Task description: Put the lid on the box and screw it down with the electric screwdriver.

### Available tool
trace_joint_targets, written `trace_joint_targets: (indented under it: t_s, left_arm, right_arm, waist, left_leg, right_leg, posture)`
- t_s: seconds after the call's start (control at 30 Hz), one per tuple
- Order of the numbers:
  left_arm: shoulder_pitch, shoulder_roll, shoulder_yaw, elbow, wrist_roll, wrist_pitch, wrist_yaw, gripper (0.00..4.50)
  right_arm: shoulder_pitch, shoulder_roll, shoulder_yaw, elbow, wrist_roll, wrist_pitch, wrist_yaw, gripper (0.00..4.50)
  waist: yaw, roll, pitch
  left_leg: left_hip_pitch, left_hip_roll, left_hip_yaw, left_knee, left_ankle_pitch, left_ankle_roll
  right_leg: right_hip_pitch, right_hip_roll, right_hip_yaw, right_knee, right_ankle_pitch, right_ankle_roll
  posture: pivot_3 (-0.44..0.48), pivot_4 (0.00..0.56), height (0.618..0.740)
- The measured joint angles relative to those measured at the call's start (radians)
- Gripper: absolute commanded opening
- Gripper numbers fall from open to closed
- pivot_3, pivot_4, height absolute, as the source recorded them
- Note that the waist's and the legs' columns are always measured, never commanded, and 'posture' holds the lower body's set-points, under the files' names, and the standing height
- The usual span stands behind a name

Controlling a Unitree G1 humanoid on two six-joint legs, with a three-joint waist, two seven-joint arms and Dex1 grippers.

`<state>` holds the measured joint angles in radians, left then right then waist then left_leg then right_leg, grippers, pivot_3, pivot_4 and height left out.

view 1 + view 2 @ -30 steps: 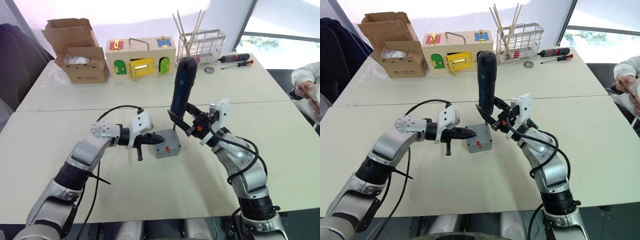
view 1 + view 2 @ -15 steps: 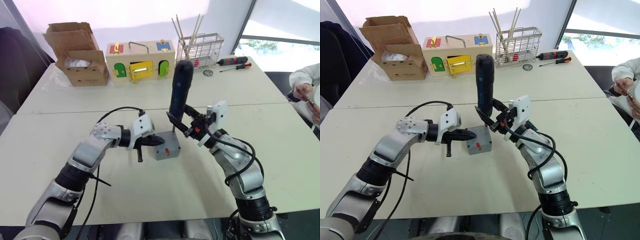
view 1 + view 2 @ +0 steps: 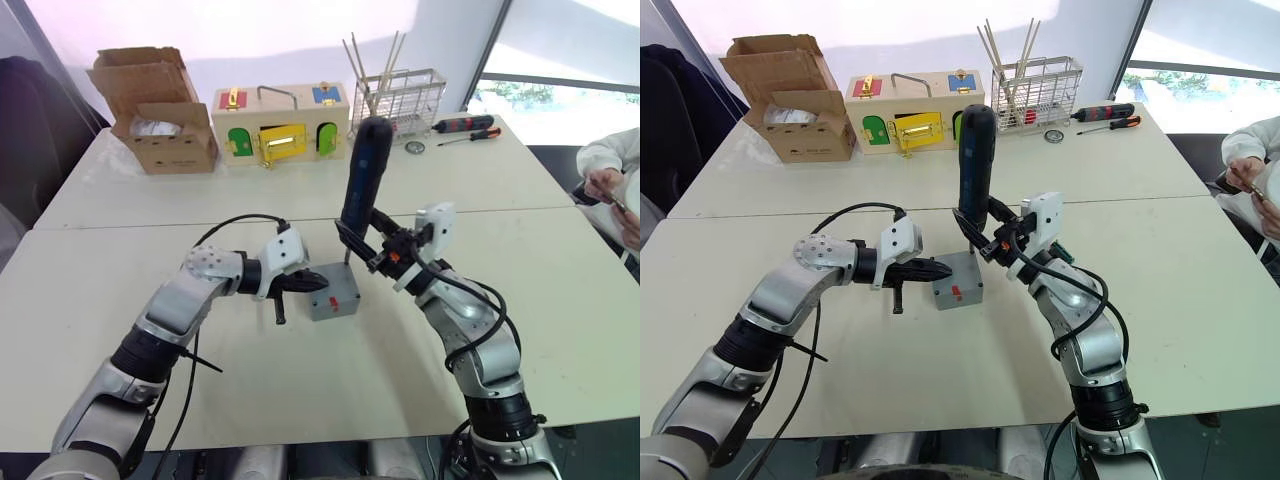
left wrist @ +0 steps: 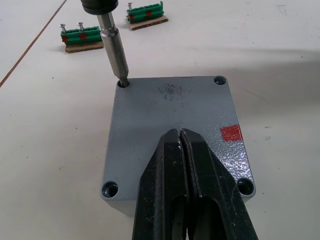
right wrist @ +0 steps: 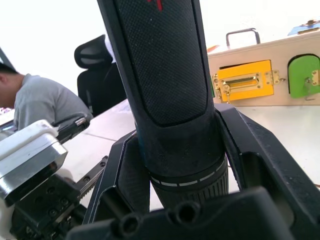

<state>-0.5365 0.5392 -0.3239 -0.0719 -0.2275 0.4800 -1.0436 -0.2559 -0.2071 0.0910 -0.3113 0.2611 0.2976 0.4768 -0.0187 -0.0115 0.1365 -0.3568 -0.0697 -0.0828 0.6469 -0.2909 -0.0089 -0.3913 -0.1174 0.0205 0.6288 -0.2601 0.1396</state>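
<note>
At the centre of the near table (image 3: 300, 400), the box (image 3: 335, 293) sits with the lid (image 4: 172, 130) already on it, red mark facing the robot. The right claw (image 3: 372, 250) is clamped around the lower body of the electric screwdriver (image 3: 360, 170), both fingers wrapped against its black barrel, as the right wrist view confirms. The driver stands nearly upright, its long axis tilted slightly, top leaning away from the robot. Its metal bit (image 4: 114, 50) comes down into the lid's corner hole (image 4: 122, 84) on the far side of the box from the left claw; the tip is seated in or at the mouth of that hole.

The left claw (image 4: 181, 150) has its two fingers pressed together with nothing between them, their tips resting on the lid's top face near its middle, apparently steadying it. It reaches in from the robot's left, roughly level with the table.

Judgement: the coming move turns on the bit staying in line with that one corner hole; the right arm does the work, the left only braces.

Three other corner holes (image 4: 110, 189) show on the lid; whether they hold screws cannot be made out. Whether a screw sits under the bit is hidden by the bit itself. Two green screw strips (image 4: 82, 40) lie on the table beyond the box. The driver's lit tip is not discernible
</note>
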Motion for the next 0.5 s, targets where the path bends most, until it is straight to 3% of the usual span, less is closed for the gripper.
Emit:
trace_joint_targets:
  t_s: [0.5]
  left_arm:
    - [-0.002, -0.002, -0.001, -0.001, 0.001, 0.006, 0.003, 0.00]
  right_arm:
    - [0.010, 0.000, 0.007, 0.002, -0.016, -0.020, -0.004, 1.78]
  waist:
    - [0.001, 0.000, 0.000]
  left_leg:
    - [0.000, 0.000, 0.000, 0.000, 0.000, 0.000]
  right_leg:
    - [0.000, 0.000, 0.000, -0.001, 0.000, 0.000]
  posture:
    - [0.000, 0.150, 0.730]
